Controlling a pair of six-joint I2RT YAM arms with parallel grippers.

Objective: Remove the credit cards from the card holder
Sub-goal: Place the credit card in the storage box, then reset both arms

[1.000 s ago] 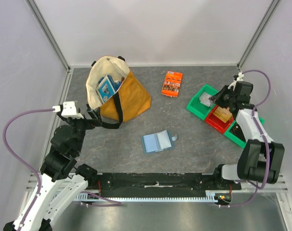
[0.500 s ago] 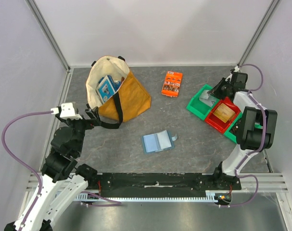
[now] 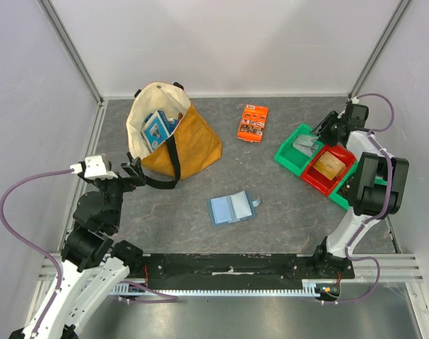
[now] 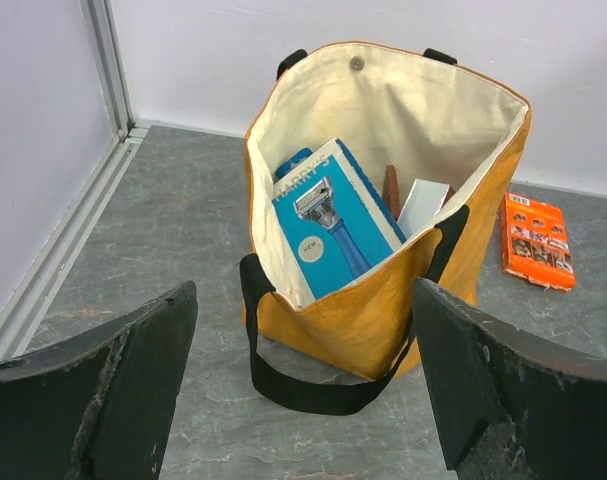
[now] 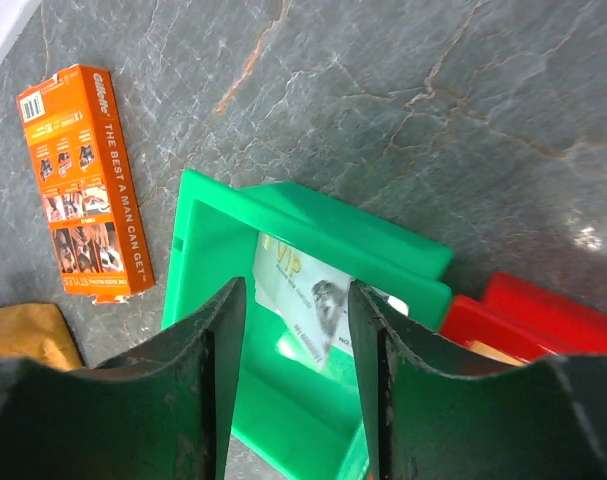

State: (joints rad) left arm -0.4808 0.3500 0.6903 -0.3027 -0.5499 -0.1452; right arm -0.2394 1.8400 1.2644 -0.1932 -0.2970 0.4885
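Observation:
The light-blue card holder (image 3: pixel 232 207) lies open on the table, mid-front, with neither gripper near it. My right gripper (image 3: pixel 326 133) (image 5: pixel 296 300) hovers over the green bin (image 3: pixel 293 157) (image 5: pixel 313 225) with its jaws apart, open. A pale grey credit card (image 5: pixel 305 292) printed "VIP" lies tilted inside that bin, seen in the gap below the fingers; in the top view this card (image 3: pixel 304 145) is a small grey patch. A tan card (image 3: pixel 328 166) rests in the red bin (image 3: pixel 314 179). My left gripper (image 3: pixel 133 169) (image 4: pixel 305 370) stands wide open and empty, facing the tote bag.
A yellow tote bag (image 3: pixel 173 138) (image 4: pixel 383 210) with a black strap holds a blue razor box (image 4: pixel 333 215). An orange printed packet (image 3: pixel 253 122) (image 5: pixel 86 185) lies at the back. Another green bin sits behind my right arm. Walls close in on three sides.
My right gripper moved lower above the green bin and opened its jaws; the grey card now lies loose in the green bin. The left arm barely shifted.

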